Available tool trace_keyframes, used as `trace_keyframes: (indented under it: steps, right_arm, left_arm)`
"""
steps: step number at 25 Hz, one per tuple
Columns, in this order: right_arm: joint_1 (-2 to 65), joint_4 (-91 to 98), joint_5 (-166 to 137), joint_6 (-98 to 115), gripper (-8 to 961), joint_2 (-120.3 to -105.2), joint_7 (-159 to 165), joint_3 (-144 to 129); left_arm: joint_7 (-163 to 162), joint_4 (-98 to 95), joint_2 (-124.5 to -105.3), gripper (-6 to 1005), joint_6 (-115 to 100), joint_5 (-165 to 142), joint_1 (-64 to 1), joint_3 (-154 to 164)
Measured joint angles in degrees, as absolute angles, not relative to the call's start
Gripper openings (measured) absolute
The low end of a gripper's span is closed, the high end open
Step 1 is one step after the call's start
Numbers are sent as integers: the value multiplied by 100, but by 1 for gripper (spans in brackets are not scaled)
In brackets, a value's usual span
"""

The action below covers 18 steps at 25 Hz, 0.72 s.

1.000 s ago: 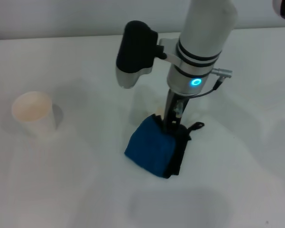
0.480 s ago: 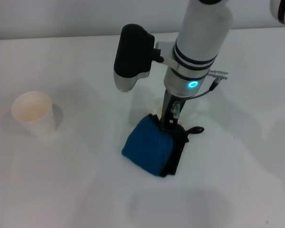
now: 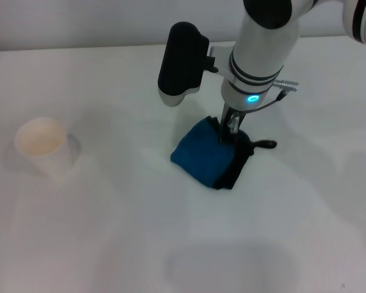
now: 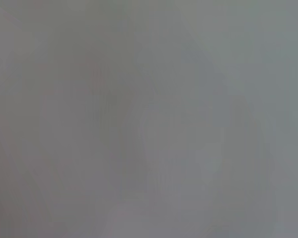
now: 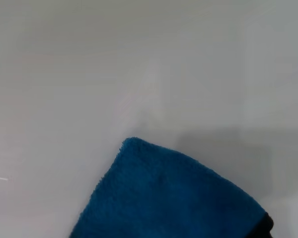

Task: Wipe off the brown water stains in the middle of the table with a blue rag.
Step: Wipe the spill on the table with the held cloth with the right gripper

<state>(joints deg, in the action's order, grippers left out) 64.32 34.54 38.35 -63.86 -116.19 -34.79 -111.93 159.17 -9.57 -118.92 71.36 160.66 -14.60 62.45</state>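
Observation:
The blue rag [image 3: 208,160] with black edging and a black loop tail lies bunched on the white table [image 3: 110,232] near its middle. My right gripper [image 3: 230,140] comes down from above and is shut on the rag's far edge, pressing it onto the tabletop. The right wrist view shows a corner of the rag [image 5: 174,198] on the bare table [image 5: 89,74]. No brown water stains show in any view; any under the rag are hidden. The left gripper is out of view, and the left wrist view shows only plain grey.
A white paper cup [image 3: 41,145] with a beige inside stands at the left of the table. The right arm's black wrist camera housing [image 3: 182,61] hangs above the table behind the rag.
My right gripper has dragged the rag to the right and farther from me across the table. The cup has not moved.

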Motion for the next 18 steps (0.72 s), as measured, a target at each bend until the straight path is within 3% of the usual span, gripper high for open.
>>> trace_keyframes:
  steps: [18]
  right_arm:
    - [6504, 2604, 2505, -5254, 97, -11582, -2528, -11129]
  left_arm:
    - [15916, -950, -11891, 875, 7116, 16064, -1503, 6262]
